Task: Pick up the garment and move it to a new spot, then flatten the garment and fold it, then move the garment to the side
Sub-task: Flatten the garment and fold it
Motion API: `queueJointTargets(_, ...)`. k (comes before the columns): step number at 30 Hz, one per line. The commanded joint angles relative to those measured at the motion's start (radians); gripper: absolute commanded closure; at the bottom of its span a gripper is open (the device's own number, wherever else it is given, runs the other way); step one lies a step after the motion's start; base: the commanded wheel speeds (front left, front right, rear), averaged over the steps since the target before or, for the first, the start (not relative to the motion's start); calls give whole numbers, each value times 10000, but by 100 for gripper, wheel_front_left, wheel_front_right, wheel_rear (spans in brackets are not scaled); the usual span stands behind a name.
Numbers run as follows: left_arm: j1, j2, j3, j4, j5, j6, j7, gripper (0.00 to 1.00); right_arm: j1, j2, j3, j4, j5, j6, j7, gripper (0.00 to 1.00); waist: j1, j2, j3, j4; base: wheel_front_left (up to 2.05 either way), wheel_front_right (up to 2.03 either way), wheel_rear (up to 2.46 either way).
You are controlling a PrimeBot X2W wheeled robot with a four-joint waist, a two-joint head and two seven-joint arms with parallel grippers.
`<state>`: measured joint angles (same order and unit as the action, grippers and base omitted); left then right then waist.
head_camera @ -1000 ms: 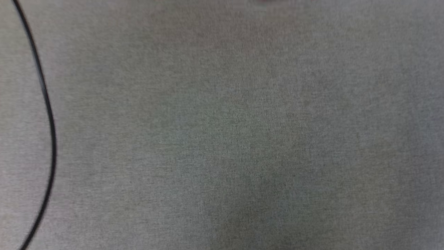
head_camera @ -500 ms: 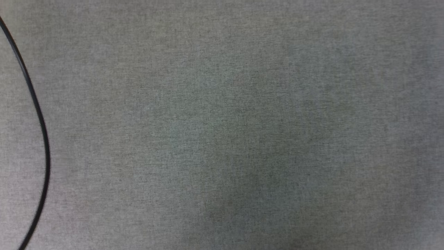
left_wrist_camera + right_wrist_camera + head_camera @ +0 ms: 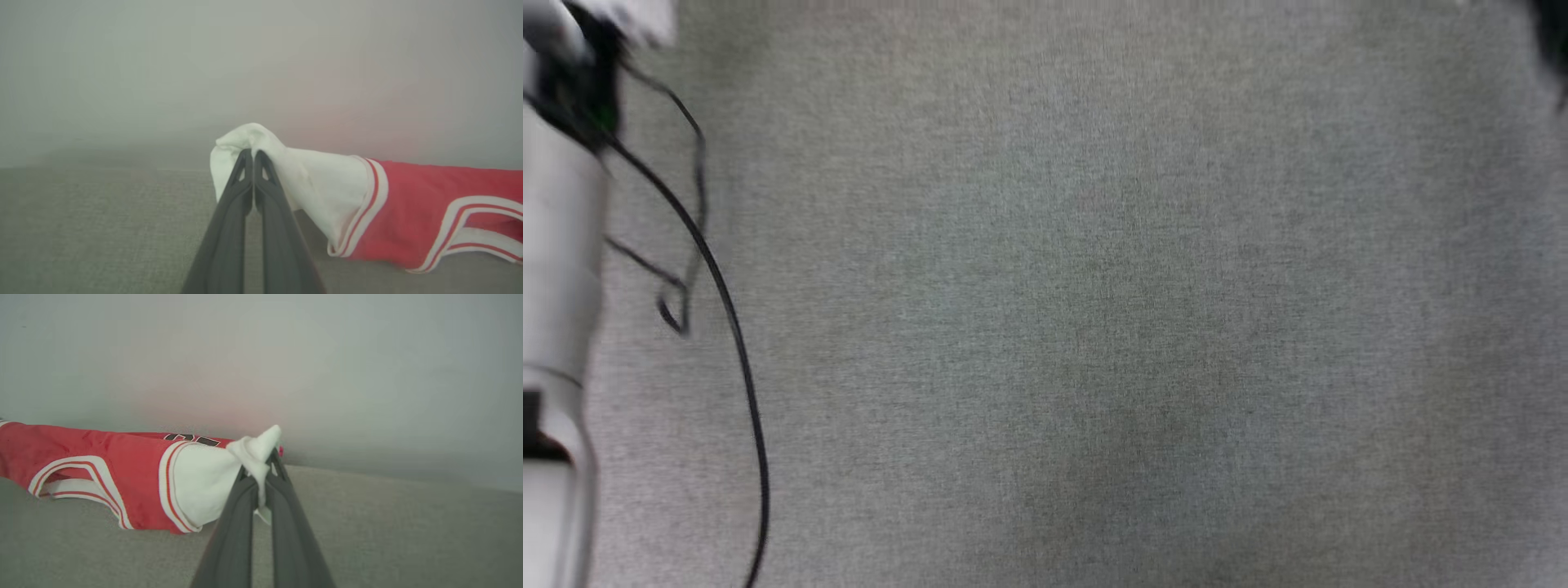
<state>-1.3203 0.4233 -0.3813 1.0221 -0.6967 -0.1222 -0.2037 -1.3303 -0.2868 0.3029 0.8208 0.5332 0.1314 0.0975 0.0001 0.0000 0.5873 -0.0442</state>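
Grey woven surface (image 3: pixel 1094 327), open across centre and right. Pale forearm (image 3: pixel 556 245) down left edge, black cable (image 3: pixel 737 343) beside. Left gripper (image 3: pixel 253 154) clamped on white sleeve of garment (image 3: pixel 408 212), trailing lower right; right gripper (image 3: pixel 267 467) pinching opposite sleeve, red body lower left.

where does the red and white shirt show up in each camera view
Head view: grey fabric surface, with a black cable and a pale forearm at left.
Left wrist view: garment from centre to right edge, its white part pinched by the left end effector.
Right wrist view: garment from left edge to centre, its white part pinched by the right end effector.
Shared landmark: the grey fabric surface.
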Motion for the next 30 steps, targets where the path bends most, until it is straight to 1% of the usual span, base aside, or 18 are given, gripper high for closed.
queueJointTargets(1,525,-82,-23,-54,-100,-44,-211,100,662,-165,27,-150,154,-14,-298,100,-1,0,-387,102,0,0,0)
queueJointTargets(4,1647,-121,-99,-189,-207,-64,-476,100,2237,-177,-4,-396,482,-13,-799,100,-1,0,-943,150,0,0,0)
queueJointTargets(9,3237,32,-44,-768,-179,-78,-614,100,4406,-425,-126,-1129,873,-13,-1277,100,-1,0,-1815,113,0,0,0)
queueJointTargets(11,3831,150,165,-1252,-89,-44,-624,100,5136,-521,-240,-1493,890,-14,-1375,100,-1,0,-2134,88,0,0,0)
queueJointTargets(14,4994,265,525,-2112,47,136,-629,100,6201,-629,-459,-2065,869,-14,-1296,100,-1,0,-2642,63,0,0,0)
queueJointTargets(19,7020,375,913,-3547,227,560,-633,100,7943,-709,-930,-3193,640,-14,-982,100,-1,0,-3378,64,0,0,0)
queueJointTargets(22,8141,419,1078,-4346,170,865,-634,100,9003,-664,-1432,-3912,444,-16,-706,100,-1,0,-3733,117,0,0,0)
queueJointTargets(26,9690,489,1302,-5329,-32,1331,-628,100,10455,-383,-2218,-4939,44,-18,-201,100,-1,0,-4115,147,0,0,0)
queueJointTargets(30,11058,458,1453,-6386,-244,1848,-491,100,11950,47,-3059,-6078,-220,-18,364,100,-1,0,-4468,281,0,0,0)
